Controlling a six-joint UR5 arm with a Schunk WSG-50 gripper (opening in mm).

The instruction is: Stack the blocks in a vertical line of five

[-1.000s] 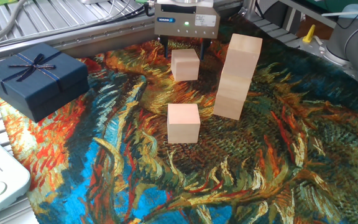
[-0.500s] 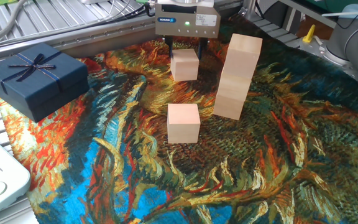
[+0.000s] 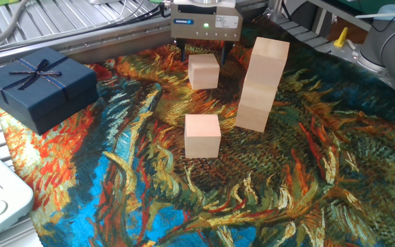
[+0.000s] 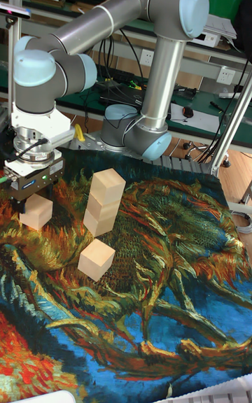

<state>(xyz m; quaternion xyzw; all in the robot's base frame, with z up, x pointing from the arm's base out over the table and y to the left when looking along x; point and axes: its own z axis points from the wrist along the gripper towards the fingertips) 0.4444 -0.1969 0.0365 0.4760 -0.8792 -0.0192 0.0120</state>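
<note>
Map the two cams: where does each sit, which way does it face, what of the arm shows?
Fixed view: high and close, opposite the arm, looking down at the cloth; shows only the gripper body and an elbow at right.
Tall fixed view: farther back, on the other side, facing the arm's base; shows the whole arm.
Shared: the stack, the near block, and the block at the gripper.

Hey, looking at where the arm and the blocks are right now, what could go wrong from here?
1. The three-block stack leans in both views; adding a block off-centre might topple it.
2. The gripper straddles the far block, but whether it is clamped is unclear; a weak hold could drop it.
3. The near block lies close to the stack's base, so a low pass might knock either.
</note>
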